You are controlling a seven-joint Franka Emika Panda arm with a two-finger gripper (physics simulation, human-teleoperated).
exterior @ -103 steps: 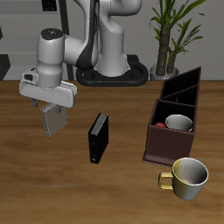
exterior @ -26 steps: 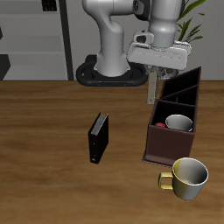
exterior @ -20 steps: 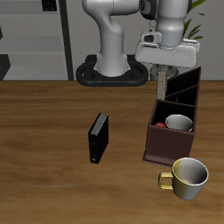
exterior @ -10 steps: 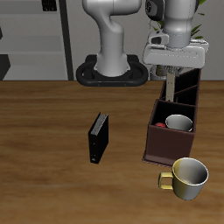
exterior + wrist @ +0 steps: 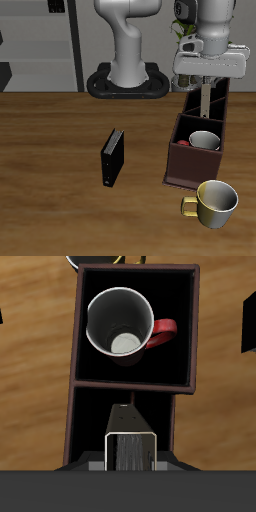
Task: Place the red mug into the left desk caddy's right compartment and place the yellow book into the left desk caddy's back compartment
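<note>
Red mug (image 5: 120, 322) is already sitting in the left desk caddy's (image 5: 178, 152) squarish end, so with the claw (image 5: 205, 98) pinched on the yellow book (image 5: 131, 444) above the far end, I'd square the book to the partitions — then lower slowly.

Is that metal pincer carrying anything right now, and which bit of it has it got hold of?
Yes: the pincer holds the yellow book by its upper edge, so the book hangs down over the left desk caddy.
</note>
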